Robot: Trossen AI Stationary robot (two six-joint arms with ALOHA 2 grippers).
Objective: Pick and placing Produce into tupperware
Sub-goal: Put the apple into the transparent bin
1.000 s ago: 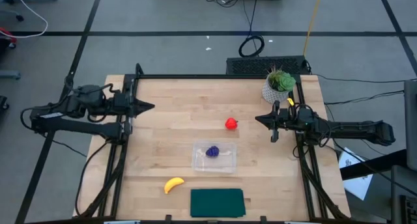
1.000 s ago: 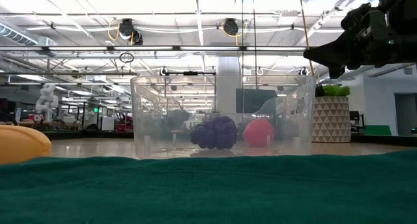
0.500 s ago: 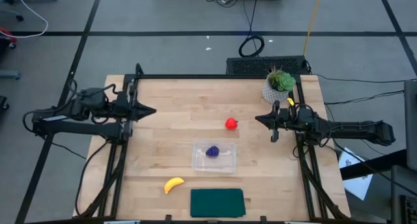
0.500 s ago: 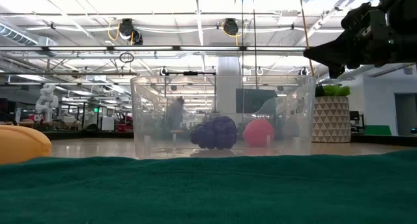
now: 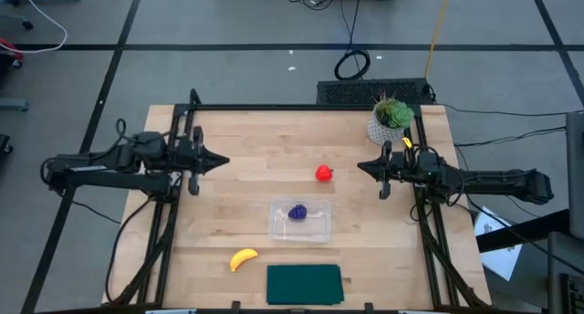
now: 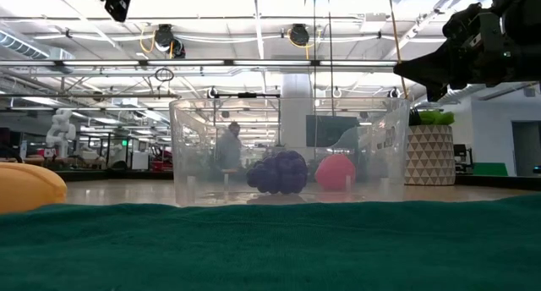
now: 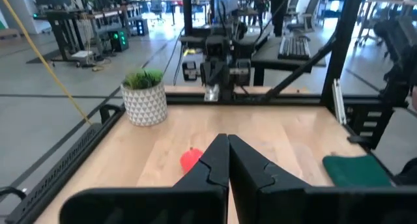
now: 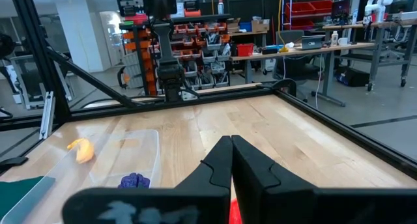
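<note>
The clear tupperware sits near the table's middle with the purple grape cluster inside it; both also show in the low view, tupperware and grapes. The red strawberry lies on the wood beyond the container, and the left wrist view shows the strawberry past the fingers. The yellow banana lies near the table's near edge. My left gripper hovers shut at the table's left, pointing right. My right gripper hovers shut, right of the strawberry.
A flat dark green rectangle lies at the near edge, right of the banana. A potted plant in a white pot stands at the far right corner, close to my right arm. Bare wood lies between my left gripper and the strawberry.
My left gripper has moved toward the table's right and slightly toward its near edge, closer to the strawberry, and has come into the low view's top left corner. It has stayed shut. The produce and tupperware have not moved.
</note>
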